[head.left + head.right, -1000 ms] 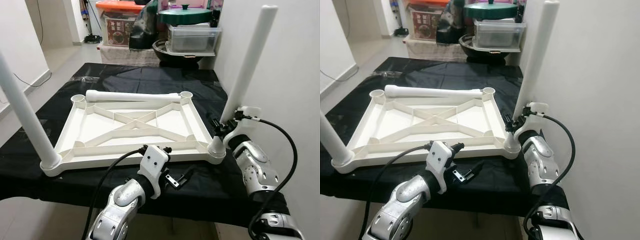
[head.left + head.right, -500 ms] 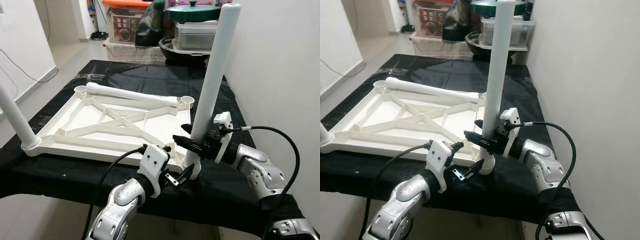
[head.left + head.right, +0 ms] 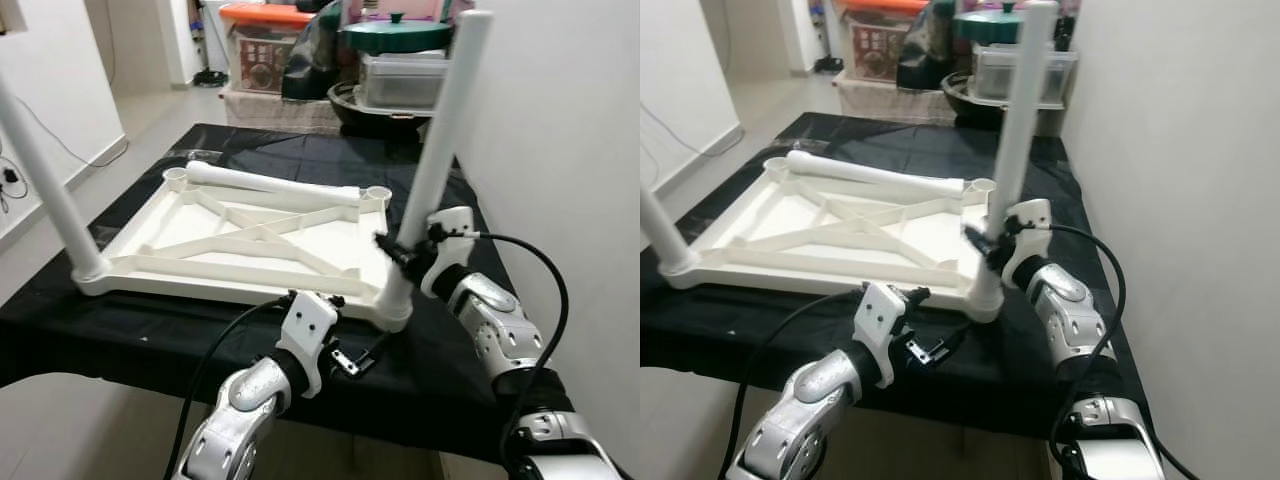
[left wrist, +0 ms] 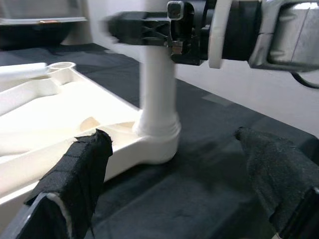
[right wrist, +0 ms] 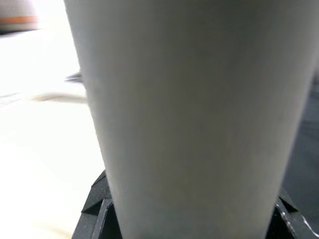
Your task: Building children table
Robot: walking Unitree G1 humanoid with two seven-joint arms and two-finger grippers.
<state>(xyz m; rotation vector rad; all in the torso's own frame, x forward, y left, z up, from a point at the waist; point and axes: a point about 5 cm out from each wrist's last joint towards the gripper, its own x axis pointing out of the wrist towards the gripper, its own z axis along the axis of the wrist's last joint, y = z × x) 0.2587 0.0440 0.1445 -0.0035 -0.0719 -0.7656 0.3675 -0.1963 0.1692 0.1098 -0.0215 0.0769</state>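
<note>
1. A black cloth-covered table (image 3: 250,150) is carrying everything, and beyond its far edge a clutter of household goods is sitting, among them a dark green round lid (image 3: 395,35) on a clear plastic box.
2. The landmark, a white plastic rectangular tabletop panel (image 3: 240,245) with cross-braced ribs, is lying upside down on the table, its underside facing up.
3. A white plastic cylindrical leg (image 3: 435,150) is standing in the panel's near right corner socket, leaning slightly away from the panel.
4. A second white upright leg (image 3: 45,185) is standing in the panel's near left corner socket, also tilted.
5. A third white leg (image 3: 270,183) is lying flat along the panel's far edge, between the two open far corner sockets.
6. The right pincer (image 3: 395,250) is reaching in from the right of the panel and is clenching the near right leg low on its shaft, just above the socket; in the right wrist view the pale shaft (image 5: 189,119) is sitting close between the black fingers.
7. The left pincer (image 3: 362,355) is hovering off the panel's near edge, just in front of the near right corner, over the black cloth; its two fabric-padded fingers (image 4: 75,174) are spread wide apart and holding nothing, with the socket base (image 4: 157,137) showing between them.
</note>
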